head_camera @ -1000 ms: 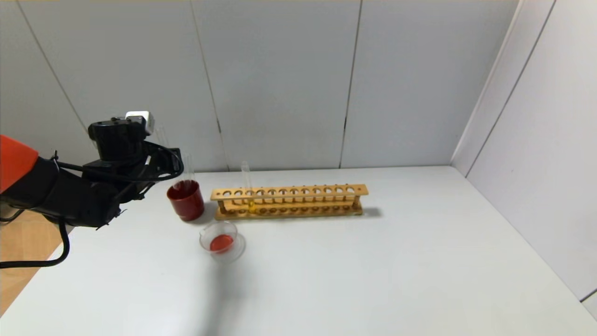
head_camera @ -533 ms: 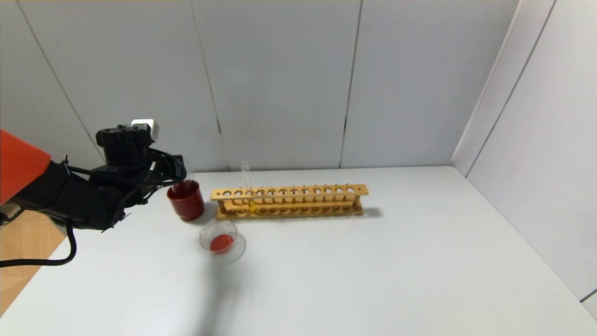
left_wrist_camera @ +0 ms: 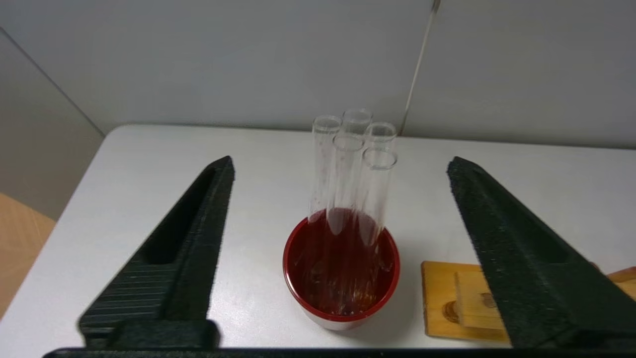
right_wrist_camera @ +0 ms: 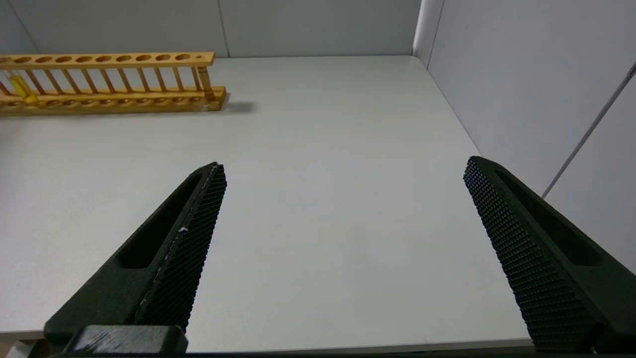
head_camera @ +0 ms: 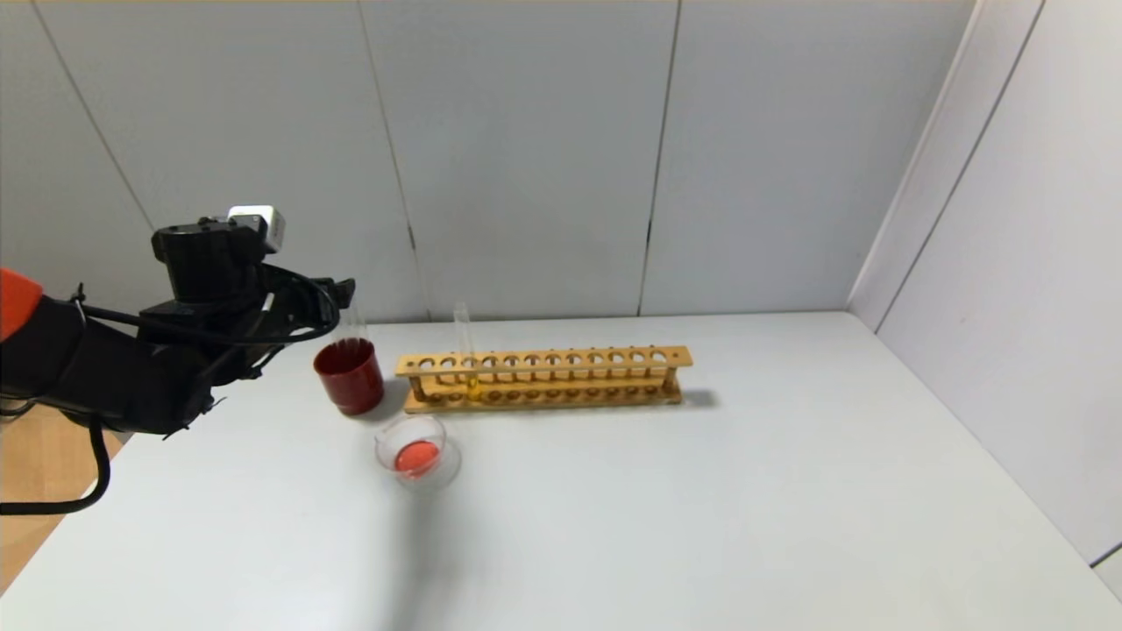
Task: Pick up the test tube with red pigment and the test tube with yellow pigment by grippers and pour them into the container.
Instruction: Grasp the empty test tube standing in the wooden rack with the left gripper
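Note:
My left gripper (head_camera: 340, 287) hangs open and empty just left of and above a dark red cup (head_camera: 349, 377). In the left wrist view the left gripper (left_wrist_camera: 340, 161) frames the cup (left_wrist_camera: 342, 278), which holds several colourless clear tubes (left_wrist_camera: 348, 184). No test tube with red pigment in it shows. The test tube with yellow pigment (head_camera: 466, 355) stands upright near the left end of a wooden rack (head_camera: 561, 377). The container (head_camera: 417, 452), a low glass dish, sits in front of the cup with red liquid in it. My right gripper (right_wrist_camera: 343, 164) is open over bare table.
The rack's other holes are empty. In the right wrist view the rack (right_wrist_camera: 109, 74) and the yellow tube (right_wrist_camera: 20, 87) lie far off. Grey wall panels close the back and right sides. The white table (head_camera: 701, 508) ends on the left near my arm.
My left gripper dipped toward the cup, opened its jaws, then rose and drew back to the left. A clear tube it held now stands in the cup.

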